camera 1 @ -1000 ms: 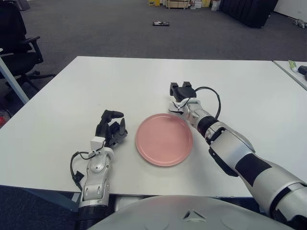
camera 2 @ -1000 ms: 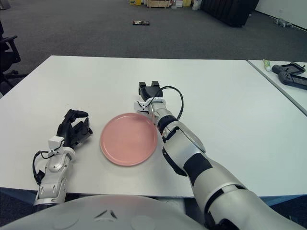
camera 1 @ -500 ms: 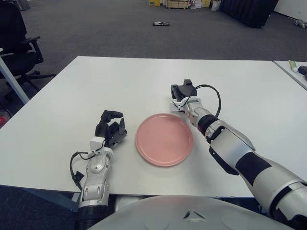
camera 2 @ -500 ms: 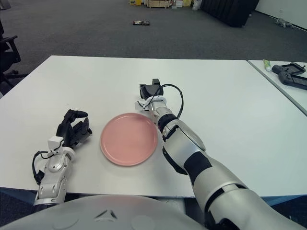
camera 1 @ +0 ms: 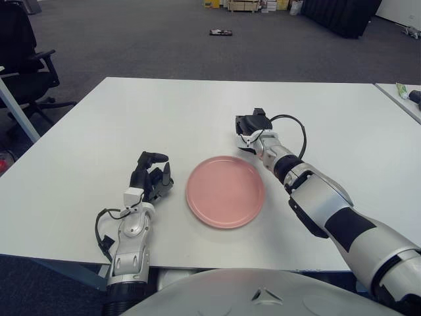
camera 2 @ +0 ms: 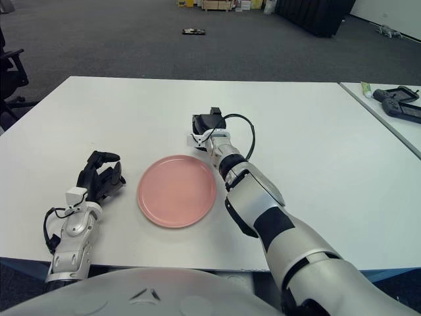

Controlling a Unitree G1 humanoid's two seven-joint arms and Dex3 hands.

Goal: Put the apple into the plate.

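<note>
Pink plate (camera 1: 225, 191) sits bare on the white table (camera 1: 99, 125); no apple shows in either view. Right hand (camera 1: 249, 125) just beyond the plate's far rim, fingers clenched, holding nothing visible. Left hand (camera 1: 151, 176) left of plate, fingers curled, empty.

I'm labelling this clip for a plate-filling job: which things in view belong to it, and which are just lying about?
Job:
pink plate, nothing on it
right hand, just beyond the plate's far rim
left hand, idle left of the plate
white table
No apple shows.

Lying about:
office chair
dark item on the floor
controller on the side table
</note>
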